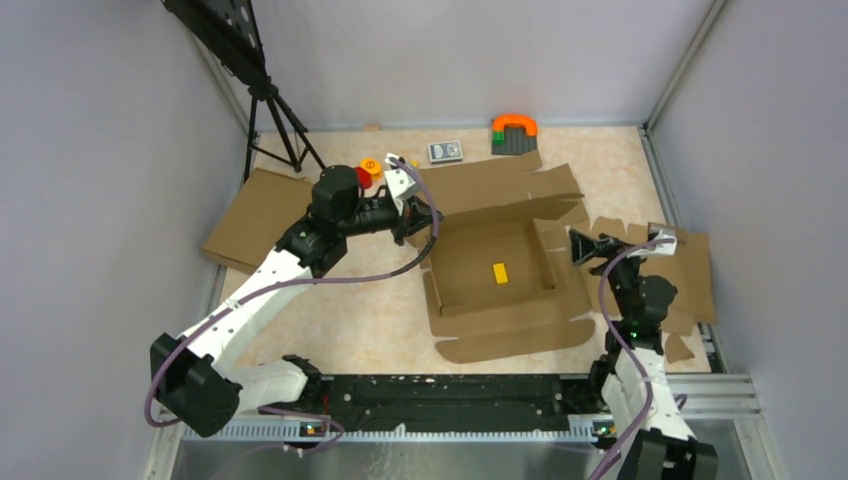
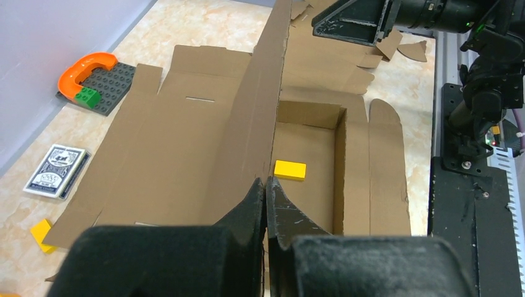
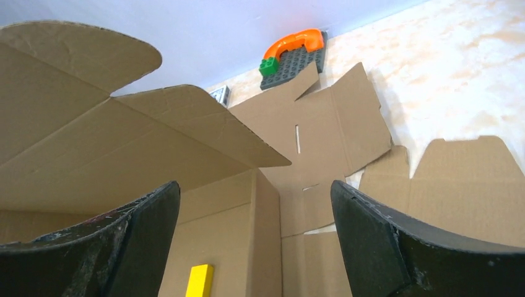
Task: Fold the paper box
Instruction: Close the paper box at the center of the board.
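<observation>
The paper box sits at the centre of the top view on the marbled beige bench. It is matte brown corrugated card, a shallow square tray with raised walls. Rounded tabs and slit flaps lie flat around it. A small yellow block lies on its floor. The left jaws are pressed together on the edge of a tall cardboard flap, which stands upright. The right jaws stand wide apart, holding nothing, above the box's right flap. More flat cardboard crowds the right edge. Open bench shows at lower left of centre, beside the tray.
</observation>
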Motion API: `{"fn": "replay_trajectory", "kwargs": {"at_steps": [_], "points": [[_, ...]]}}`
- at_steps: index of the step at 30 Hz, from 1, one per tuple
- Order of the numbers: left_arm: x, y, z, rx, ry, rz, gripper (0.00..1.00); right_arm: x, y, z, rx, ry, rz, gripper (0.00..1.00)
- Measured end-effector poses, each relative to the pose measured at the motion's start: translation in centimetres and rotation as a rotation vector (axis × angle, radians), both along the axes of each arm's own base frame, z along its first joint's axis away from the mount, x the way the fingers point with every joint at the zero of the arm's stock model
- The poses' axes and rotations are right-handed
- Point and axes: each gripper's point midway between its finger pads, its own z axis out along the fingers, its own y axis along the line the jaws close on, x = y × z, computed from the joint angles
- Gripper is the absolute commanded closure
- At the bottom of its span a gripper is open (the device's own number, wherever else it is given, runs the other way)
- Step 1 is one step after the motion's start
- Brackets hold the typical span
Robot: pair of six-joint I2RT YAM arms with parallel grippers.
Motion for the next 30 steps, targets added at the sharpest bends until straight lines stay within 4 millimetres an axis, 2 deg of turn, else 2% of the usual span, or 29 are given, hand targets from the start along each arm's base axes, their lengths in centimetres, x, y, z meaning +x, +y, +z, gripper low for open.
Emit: {"fn": "replay_trajectory", "kwargs": {"at_steps": [6, 11, 18, 25, 28, 30], "points": [[-0.1, 0.0, 0.0, 0.001, -0.001, -0.005, 1.0, 1.6, 0.9, 0.6, -0.098, -0.034, 0.09, 0.17], [-0.1, 0.0, 0.0, 0.001, 0.0, -0.005, 1.0, 3.7, 1.7, 2.7, -0.212, -0.098, 0.178, 0.17], [-0.1, 0.1, 0.1, 0.009, 0.01, 0.0, 1.0, 5.2, 2.9, 2.3, -0.303, -0.137, 0.303, 0.15], [0.0, 0.2, 0.1, 0.018, 0.015, 0.014, 1.0, 5.6, 5.5, 3.3, -0.318, -0.214, 0.476, 0.4], [0.2, 0.3, 0.2, 0.021, 0.016, 0.022, 1.0, 5.0, 6.3, 3.3, -0.308, -0.217, 0.526, 0.57], [0.3, 0.3, 0.3, 0.022, 0.015, 0.028, 1.0, 4.7, 6.8, 3.3, -0.304, -0.203, 0.543, 0.63]]}}
